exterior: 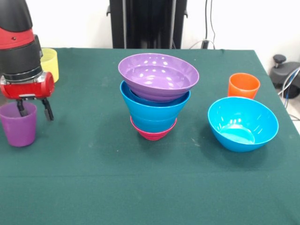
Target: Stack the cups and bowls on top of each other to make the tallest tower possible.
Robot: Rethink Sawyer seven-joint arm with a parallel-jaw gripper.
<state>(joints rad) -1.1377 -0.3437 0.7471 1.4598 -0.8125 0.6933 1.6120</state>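
At far left, tool point(34, 108) is hanging open, one finger inside purple cup point(19, 124), straddling its rim.

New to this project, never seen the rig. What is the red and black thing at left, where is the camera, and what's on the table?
That is the end of a robot arm, and the red part carries its gripper, two thin black fingers. One finger reaches inside the purple cup, the other hangs outside its rim; the cup stands on the table.

This single picture comes from a camera across the green table, facing the robot.

In the middle stands the tower: a magenta bowl at the base, blue bowls above, a purple bowl on top. To the right are a loose blue bowl and an orange cup. A yellow cup stands behind the arm.
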